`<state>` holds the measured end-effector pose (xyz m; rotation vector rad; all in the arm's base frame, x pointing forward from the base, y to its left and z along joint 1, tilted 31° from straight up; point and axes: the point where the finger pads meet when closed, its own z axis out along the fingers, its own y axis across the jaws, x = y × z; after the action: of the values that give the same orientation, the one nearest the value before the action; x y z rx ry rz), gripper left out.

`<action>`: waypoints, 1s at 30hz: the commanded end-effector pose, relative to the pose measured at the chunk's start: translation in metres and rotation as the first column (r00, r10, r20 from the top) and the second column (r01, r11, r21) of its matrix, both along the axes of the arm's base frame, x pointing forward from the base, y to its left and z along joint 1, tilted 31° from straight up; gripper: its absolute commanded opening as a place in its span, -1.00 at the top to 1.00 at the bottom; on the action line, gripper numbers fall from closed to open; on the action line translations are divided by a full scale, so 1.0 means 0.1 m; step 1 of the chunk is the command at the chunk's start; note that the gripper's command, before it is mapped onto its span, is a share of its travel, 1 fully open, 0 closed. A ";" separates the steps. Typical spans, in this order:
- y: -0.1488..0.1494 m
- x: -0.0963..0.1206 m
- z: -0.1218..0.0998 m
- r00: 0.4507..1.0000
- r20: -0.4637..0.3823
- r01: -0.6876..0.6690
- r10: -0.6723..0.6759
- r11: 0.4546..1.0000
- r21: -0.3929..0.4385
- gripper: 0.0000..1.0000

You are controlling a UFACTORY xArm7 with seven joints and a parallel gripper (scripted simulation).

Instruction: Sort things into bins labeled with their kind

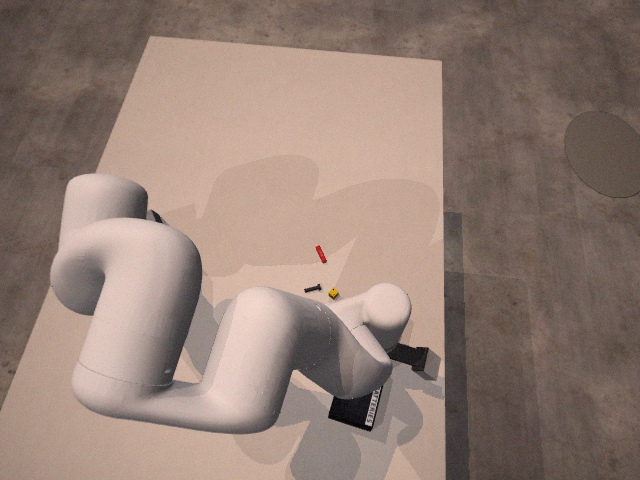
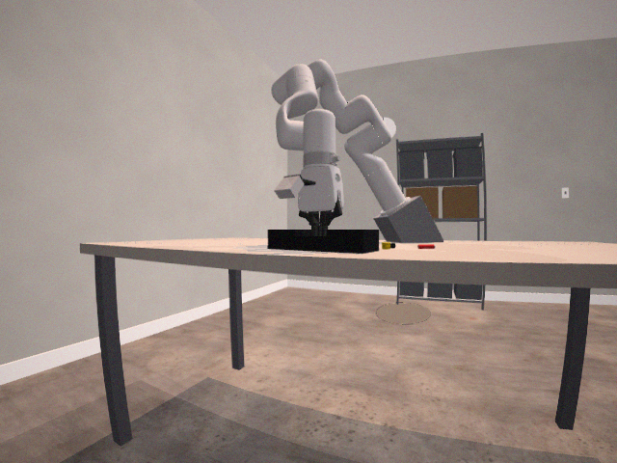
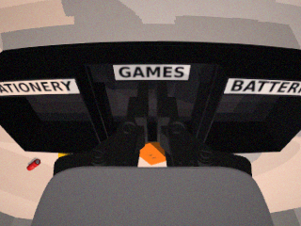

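My gripper (image 2: 319, 231) (image 3: 152, 94) points down with its fingertips low in the middle bin, labelled GAMES (image 3: 151, 72). The fingers are nearly together; I make out nothing between them. The joined black bins (image 1: 348, 410) (image 2: 288, 241) (image 3: 150, 53) also bear a STATIONERY label (image 3: 39, 87) and a BATTERIES label (image 1: 373, 406) (image 3: 263, 87). A red cylinder (image 1: 321, 254) (image 2: 426, 246) (image 3: 34, 164), a yellow block with dots (image 1: 333, 293) (image 2: 387, 245) and a small black T-shaped thing (image 1: 312, 288) lie on the table. An orange block (image 3: 152, 153) lies just outside the GAMES bin.
The arm (image 1: 248, 356) (image 2: 318, 129) hides much of the bins and the table beside them in the top view. The table's edge (image 1: 443, 258) runs close by the bins. The gripper body (image 3: 150, 198) covers the lower part of the wrist view.
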<state>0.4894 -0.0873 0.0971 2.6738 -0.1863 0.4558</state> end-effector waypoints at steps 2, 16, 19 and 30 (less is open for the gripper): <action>0.02 0.01 0.02 1.000 0.003 -0.002 0.002 1.000 0.000 0.85; 0.09 -0.04 0.17 1.000 0.003 -0.002 0.002 1.000 0.000 0.85; 0.10 -0.05 0.20 1.000 0.003 -0.002 0.002 1.000 0.000 0.85; 0.19 -0.11 0.37 1.000 0.003 -0.002 0.002 1.000 0.000 0.85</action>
<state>0.4806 -0.0749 0.1221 2.6735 -0.1865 0.4546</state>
